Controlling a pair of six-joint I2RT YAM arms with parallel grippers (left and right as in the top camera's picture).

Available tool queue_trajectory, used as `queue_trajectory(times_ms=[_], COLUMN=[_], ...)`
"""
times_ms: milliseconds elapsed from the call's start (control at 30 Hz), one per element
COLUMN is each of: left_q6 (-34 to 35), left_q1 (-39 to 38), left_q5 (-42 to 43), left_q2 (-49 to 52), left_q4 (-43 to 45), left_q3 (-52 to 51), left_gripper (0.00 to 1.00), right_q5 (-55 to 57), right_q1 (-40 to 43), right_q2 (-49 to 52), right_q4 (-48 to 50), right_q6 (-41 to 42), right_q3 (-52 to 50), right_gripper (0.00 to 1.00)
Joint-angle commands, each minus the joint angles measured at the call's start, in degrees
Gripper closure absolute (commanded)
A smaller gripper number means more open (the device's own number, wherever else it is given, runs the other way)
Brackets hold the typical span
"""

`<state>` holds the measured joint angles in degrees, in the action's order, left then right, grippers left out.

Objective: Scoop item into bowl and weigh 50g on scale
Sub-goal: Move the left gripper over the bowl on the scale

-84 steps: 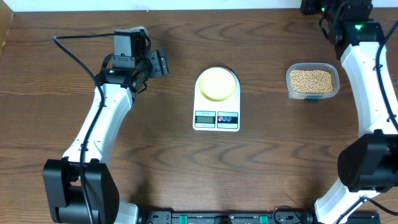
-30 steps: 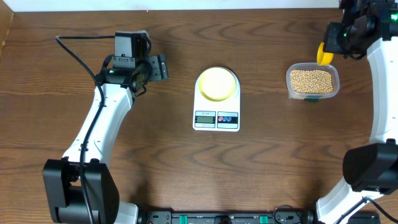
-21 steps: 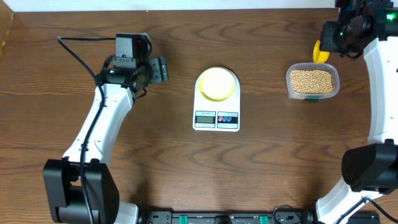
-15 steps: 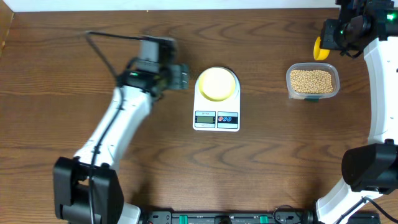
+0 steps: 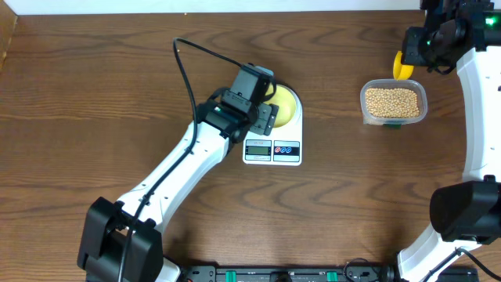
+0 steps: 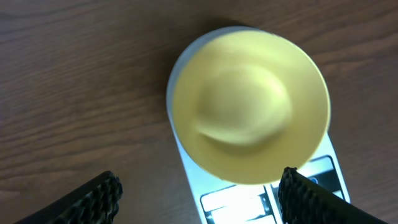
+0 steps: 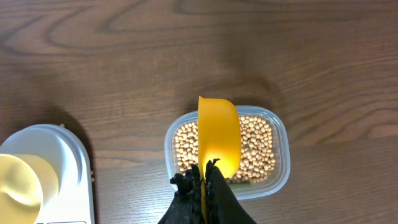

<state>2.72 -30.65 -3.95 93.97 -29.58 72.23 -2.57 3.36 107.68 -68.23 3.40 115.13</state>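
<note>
The pale yellow-green bowl (image 6: 249,112) sits empty on the white scale (image 6: 249,202), whose display shows below the bowl's rim. My left gripper (image 6: 199,185) hovers over them, open, its fingers apart on either side of the bowl's near edge; in the overhead view this gripper (image 5: 269,106) covers part of the bowl (image 5: 288,105). Tan beans (image 7: 258,142) fill a clear tub (image 7: 281,163). My right gripper (image 7: 205,173) is shut on the handle of a yellow scoop (image 7: 219,132), which hangs above the tub; the scoop (image 5: 401,64) is at the tub's far edge in the overhead view.
The tub (image 5: 393,102) stands to the right of the scale (image 5: 272,149) with bare brown table between them. A black cable (image 5: 188,66) loops from the left arm over the table. A couple of stray beans (image 7: 93,175) lie beside the scale.
The left arm has swung right from the table's left side to over the scale and bowl, gripper still open. The right gripper and scoop have moved lower and closer to the tub.
</note>
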Motion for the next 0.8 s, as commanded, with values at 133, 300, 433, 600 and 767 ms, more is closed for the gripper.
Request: queue_trajectory(times_ms=[133, 300, 433, 600, 767], left_q6=[-0.5, -0.5, -0.5, 2.3, 2.3], left_q1=[-3.9, -4.2, -4.2, -4.7, -6.3], left_q5=[-1.3, -1.3, -1.3, -1.3, -1.3], left_q2=[-0.8, -0.8, -0.8, -0.7, -0.7], left_q4=[-1.0, -1.8, -5.7, -7.3, -7.7], left_q3=[0.0, 0.0, 0.0, 0.0, 0.0], left_gripper=[0.18, 0.18, 0.18, 0.18, 0.18], right_q5=[0.0, 0.0, 0.0, 0.6, 2.6], right_q1=[-0.4, -0.4, -0.5, -0.4, -0.4], right_q2=[-1.3, -1.3, -1.3, -1.3, -1.3], right_q4=[-0.1, -0.6, -1.0, -1.4, -1.4], right_q6=[-0.7, -0.7, -0.7, -0.9, -0.9], right_q3=[0.6, 0.4, 0.3, 0.3, 0.3], right_gripper=[0.99, 0.99, 0.99, 0.99, 0.99])
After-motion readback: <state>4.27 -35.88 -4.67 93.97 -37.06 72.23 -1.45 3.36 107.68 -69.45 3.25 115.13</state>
